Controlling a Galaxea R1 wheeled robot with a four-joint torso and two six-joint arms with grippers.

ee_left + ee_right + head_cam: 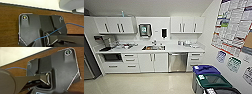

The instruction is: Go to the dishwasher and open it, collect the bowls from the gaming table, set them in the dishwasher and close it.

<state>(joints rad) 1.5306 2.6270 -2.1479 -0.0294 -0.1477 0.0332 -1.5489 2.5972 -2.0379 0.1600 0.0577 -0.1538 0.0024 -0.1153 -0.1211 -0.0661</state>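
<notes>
The dishwasher [177,62] is a steel-fronted unit under the white counter [184,48], right of the sink cabinet doors. Its door is shut, with the bar handle across its top. It stands straight ahead across the room, a little right of the middle of the head view. The bowls and the gaming table are out of view. Both wrist views look down on the robot's own dark plate over a brown wood-grain surface [8,25] [18,65], with a thin blue cable [75,25] crossing.
A sink [153,47] sits mid-counter and a black-windowed microwave [112,57] is built in at the left. The steel fridge [88,62] stands at the far left. Bins with blue [206,69] and green [214,81] lids line the poster-covered right wall. Pale floor [146,82] lies ahead.
</notes>
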